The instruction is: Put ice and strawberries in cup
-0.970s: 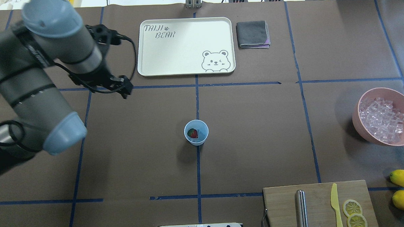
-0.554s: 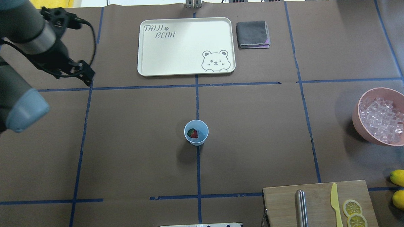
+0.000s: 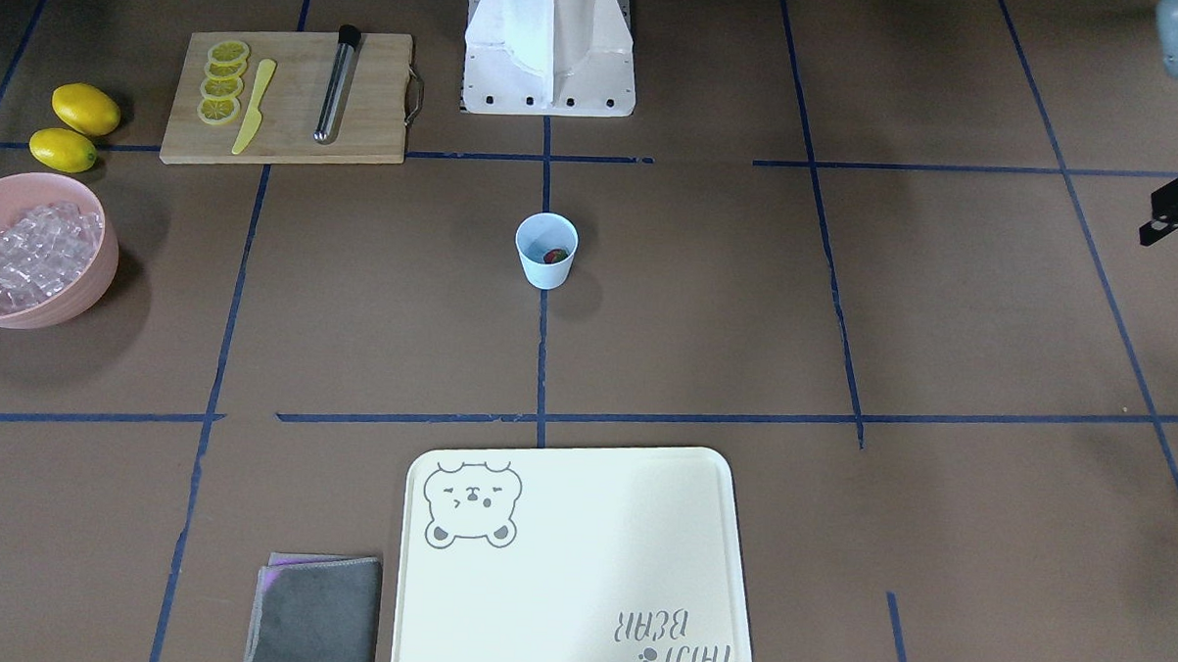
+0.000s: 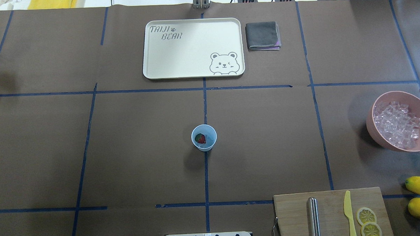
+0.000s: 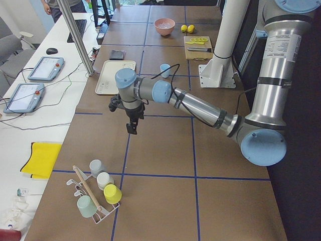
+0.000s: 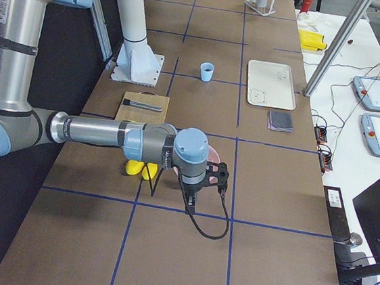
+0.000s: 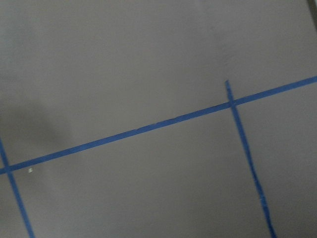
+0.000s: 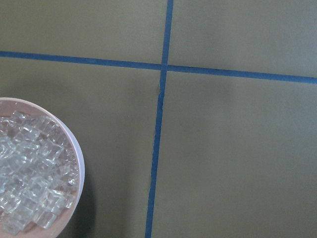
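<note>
front view: the strawberry (image 3: 554, 256) lies inside the cup (image 3: 546, 271) at frame centre; the ice (image 3: 25, 255) fills the pink bowl (image 3: 105, 255) at the left edge. the left gripper (image 3: 1174, 207) hangs at the right edge, fingers unreadable. right side view: the right gripper (image 6: 191, 198) hovers near the bowl; i cannot tell its fingers' state. likely next: fetching ice, which calls for pinching one cube.
</note>
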Motion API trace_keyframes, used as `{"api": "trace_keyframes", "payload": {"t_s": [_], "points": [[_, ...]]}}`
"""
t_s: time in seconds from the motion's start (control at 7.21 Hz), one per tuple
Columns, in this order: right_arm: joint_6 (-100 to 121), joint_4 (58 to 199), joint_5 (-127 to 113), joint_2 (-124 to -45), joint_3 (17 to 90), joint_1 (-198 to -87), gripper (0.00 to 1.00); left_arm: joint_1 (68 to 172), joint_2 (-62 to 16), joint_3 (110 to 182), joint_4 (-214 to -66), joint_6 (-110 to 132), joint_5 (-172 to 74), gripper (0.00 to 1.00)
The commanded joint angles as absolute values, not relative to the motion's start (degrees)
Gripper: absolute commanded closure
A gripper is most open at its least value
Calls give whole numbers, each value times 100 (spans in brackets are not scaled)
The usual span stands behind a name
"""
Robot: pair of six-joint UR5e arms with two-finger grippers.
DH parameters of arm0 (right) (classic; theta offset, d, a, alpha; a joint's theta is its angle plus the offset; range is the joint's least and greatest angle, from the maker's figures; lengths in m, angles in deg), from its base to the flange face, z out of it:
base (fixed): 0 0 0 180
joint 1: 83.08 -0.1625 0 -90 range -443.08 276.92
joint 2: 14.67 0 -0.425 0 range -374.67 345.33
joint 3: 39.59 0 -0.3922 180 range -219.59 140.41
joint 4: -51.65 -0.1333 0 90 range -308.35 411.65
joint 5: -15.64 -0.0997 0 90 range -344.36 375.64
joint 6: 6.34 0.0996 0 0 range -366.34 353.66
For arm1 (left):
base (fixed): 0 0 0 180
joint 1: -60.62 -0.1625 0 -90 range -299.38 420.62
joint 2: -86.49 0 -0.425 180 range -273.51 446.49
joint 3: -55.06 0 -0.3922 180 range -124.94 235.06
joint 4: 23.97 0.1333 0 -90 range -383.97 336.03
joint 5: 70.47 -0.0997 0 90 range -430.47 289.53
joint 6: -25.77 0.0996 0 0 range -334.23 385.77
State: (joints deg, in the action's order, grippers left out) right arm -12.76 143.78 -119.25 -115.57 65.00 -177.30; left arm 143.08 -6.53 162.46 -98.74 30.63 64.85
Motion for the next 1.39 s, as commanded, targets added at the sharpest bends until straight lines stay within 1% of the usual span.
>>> {"api": "trace_keyframes", "payload": {"t_s": [0.0, 0.28, 0.42, 0.69, 1.11, 1.25], "points": [[-1276, 14376, -11927, -11557, 6500, -17730, 0, 15112, -193, 15880, -9928, 3464, 6541, 0], [-1267, 14376, -11927, -11557, 6509, -17730, 0, 15360, 175, 15475, -10715, 3806, 6541, 0], [-1267, 14376, -11927, -11557, 6509, -17730, 0, 15396, 368, 15421, -10989, 3790, 6541, 0], [-1267, 14376, -11927, -11557, 6509, -17730, 0, 15396, 344, 15499, -11001, 3248, 6541, 0], [-1267, 14376, -11927, -11557, 6509, -17730, 0, 15388, 326, 15420, -11010, 3262, 6533, 0], [-1267, 14376, -11927, -11557, 6509, -17730, 0, 15396, 300, 15481, -11227, 3358, 6724, 0]]}}
